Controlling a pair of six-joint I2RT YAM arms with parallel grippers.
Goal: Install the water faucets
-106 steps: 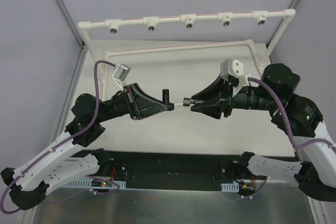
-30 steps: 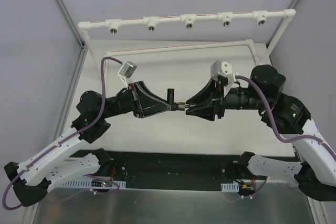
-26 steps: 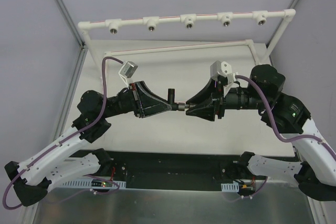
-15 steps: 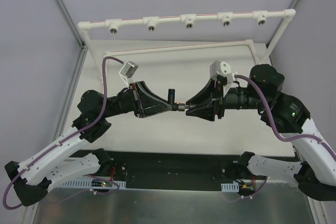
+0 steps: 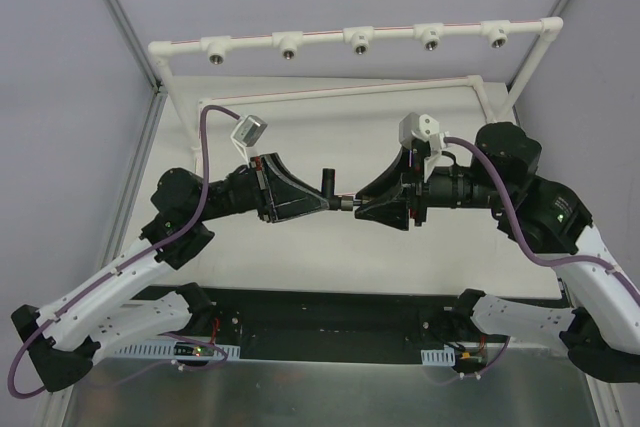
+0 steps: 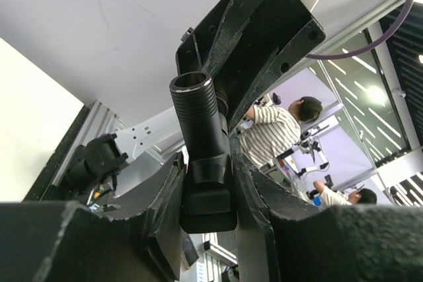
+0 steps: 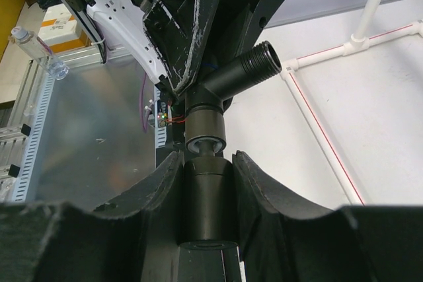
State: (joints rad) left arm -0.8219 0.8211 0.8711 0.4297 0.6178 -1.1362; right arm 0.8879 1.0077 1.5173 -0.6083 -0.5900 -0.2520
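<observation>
Both water faucet parts hang in mid-air over the middle of the table. My left gripper (image 5: 322, 203) is shut on the base of the black T-shaped part (image 5: 326, 187), whose threaded stem (image 6: 195, 107) sticks out past the fingers. From the right, my right gripper (image 5: 360, 204) is shut on the short black cylinder (image 7: 208, 196). The cylinder's thin neck meets the white-ringed end of the T-shaped part (image 7: 206, 127), end to end. In the right wrist view the side stem (image 7: 248, 67) points up and right. The two grippers face each other, tips almost touching.
A white pipe frame (image 5: 250, 43) runs across the back, carrying several white fittings with metal-threaded mouths (image 5: 360, 41). A lower white pipe (image 5: 340, 92) crosses behind the grippers. Upright posts (image 5: 540, 52) stand at the right. The arm bases sit on a black rail (image 5: 330, 312).
Since the earliest frame both grippers have moved together, closing the gap where a pale stem showed. Over the last second the right wrist has rolled slightly; the parts stay joined.
</observation>
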